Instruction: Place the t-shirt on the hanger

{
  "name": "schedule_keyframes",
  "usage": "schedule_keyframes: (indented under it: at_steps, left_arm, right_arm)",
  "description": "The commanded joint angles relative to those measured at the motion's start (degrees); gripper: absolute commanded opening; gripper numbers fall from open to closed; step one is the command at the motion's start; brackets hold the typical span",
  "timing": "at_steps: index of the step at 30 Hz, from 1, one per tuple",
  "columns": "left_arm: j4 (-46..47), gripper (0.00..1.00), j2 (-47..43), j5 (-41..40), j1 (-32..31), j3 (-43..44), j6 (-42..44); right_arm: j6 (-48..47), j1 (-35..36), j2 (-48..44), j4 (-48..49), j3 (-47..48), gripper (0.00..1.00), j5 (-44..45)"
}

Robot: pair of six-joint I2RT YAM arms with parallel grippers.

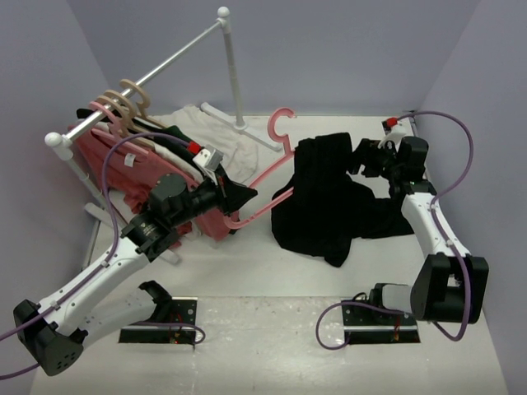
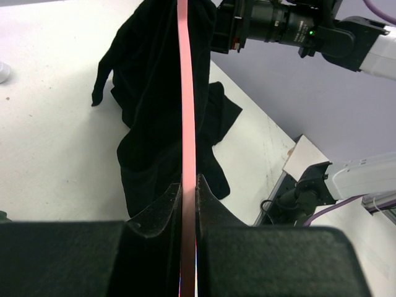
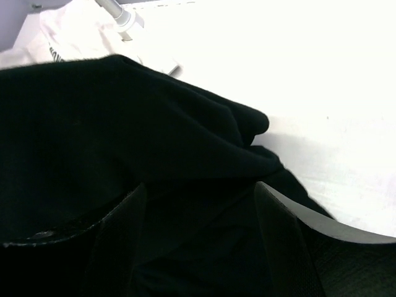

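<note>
The pink hanger [image 1: 265, 177] is held off the table, hook [image 1: 280, 123] toward the back. My left gripper [image 1: 239, 197] is shut on its thin bar near the lower left corner; in the left wrist view the bar [image 2: 187, 93] runs straight up from between the fingers [image 2: 189, 185]. The black t-shirt [image 1: 329, 206] is draped over the hanger's right end, the rest bunched on the table, and shows in the left wrist view [image 2: 148, 93]. My right gripper [image 1: 362, 160] is at the shirt's upper right edge. Its jaws stand wide apart [image 3: 197, 192] with black fabric [image 3: 124, 124] lying between them.
A white clothes rack [image 1: 165, 62] stands at the back left with wooden hangers [image 1: 132, 95] and a salmon-pink shirt [image 1: 123, 164] on it. Its upright pole [image 1: 233, 74] rises at back centre. White cloth [image 1: 222, 136] lies by the pole's foot. Walls close in on three sides.
</note>
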Motion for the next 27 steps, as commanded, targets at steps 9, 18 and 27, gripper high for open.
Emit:
schedule_keyframes:
  at_steps: [9, 18, 27]
  left_arm:
    - [1.4, 0.00, -1.2, -2.1, 0.2, 4.7, -0.7]
    - [3.0, 0.00, -0.1, -2.8, 0.2, 4.2, -0.9]
    - [5.2, 0.00, 2.1, -3.9, 0.2, 5.0, -0.5]
  right_arm:
    - [-8.8, -0.3, 8.8, 11.7, 3.5, 0.40, -12.6]
    - [-1.3, -0.2, 4.6, 16.2, -1.9, 0.00, -6.4]
    - [9.5, 3.6, -12.7, 16.8, -19.0, 0.00, 3.5]
